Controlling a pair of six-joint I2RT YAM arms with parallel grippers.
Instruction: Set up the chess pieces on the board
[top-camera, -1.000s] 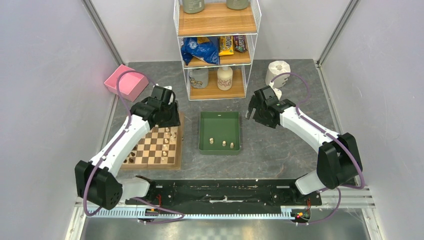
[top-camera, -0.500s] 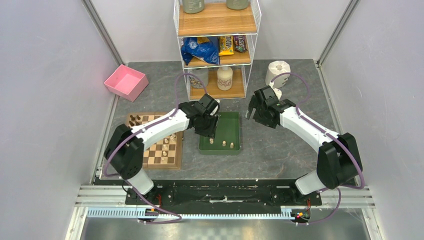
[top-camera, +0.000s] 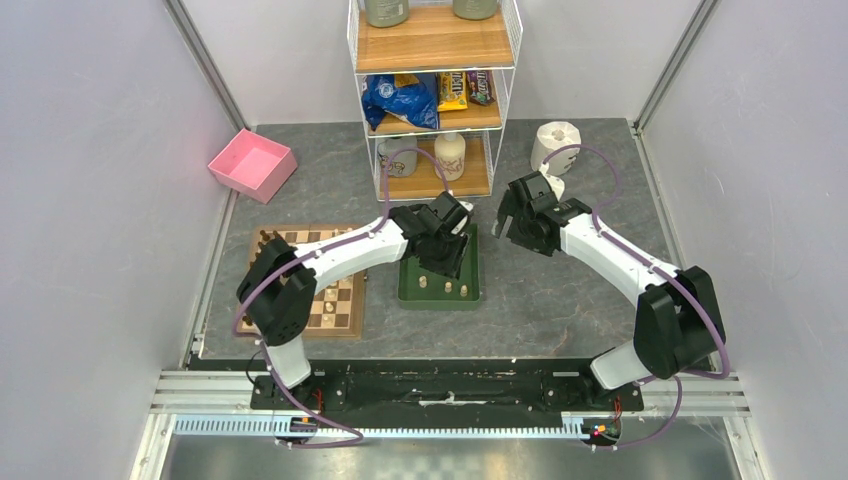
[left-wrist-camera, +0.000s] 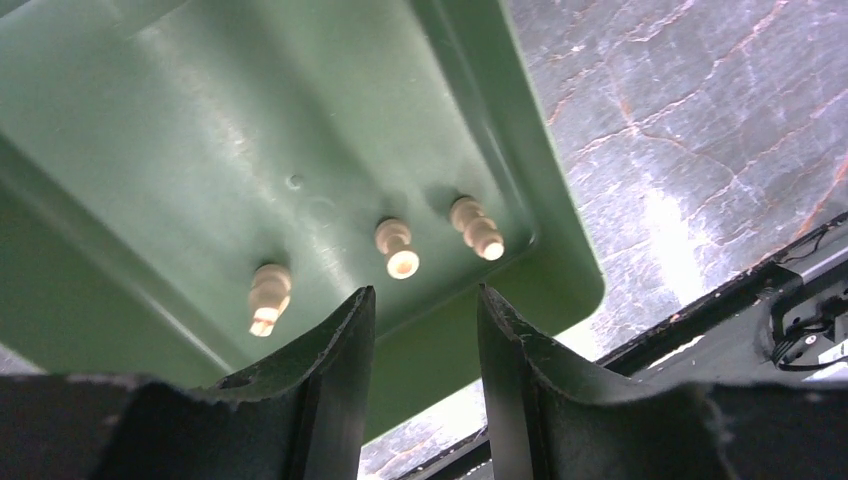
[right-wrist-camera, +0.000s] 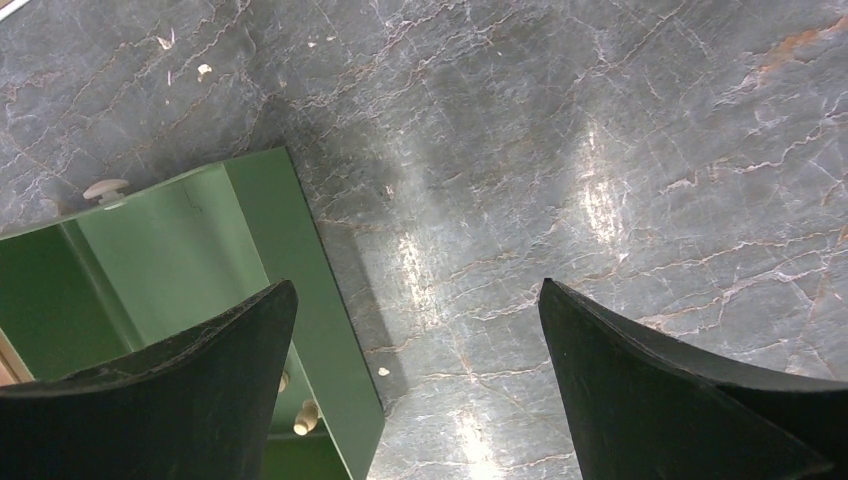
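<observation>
1. The left gripper (left-wrist-camera: 420, 300) is hovering over the green tray (left-wrist-camera: 200, 150), jaws narrowly parted, empty.
2. Three cream chess pieces (left-wrist-camera: 398, 248) are sitting inside it; the board (top-camera: 345, 310) is lying leftward.
3. The right gripper (right-wrist-camera: 415, 288) is gaping wide, empty.

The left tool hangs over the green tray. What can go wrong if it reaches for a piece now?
The three pale pieces sit close together, so the left tool, open only narrowly, may knock a neighbour. They are also near the wall and corner of the green tray; a finger could catch there.
</observation>
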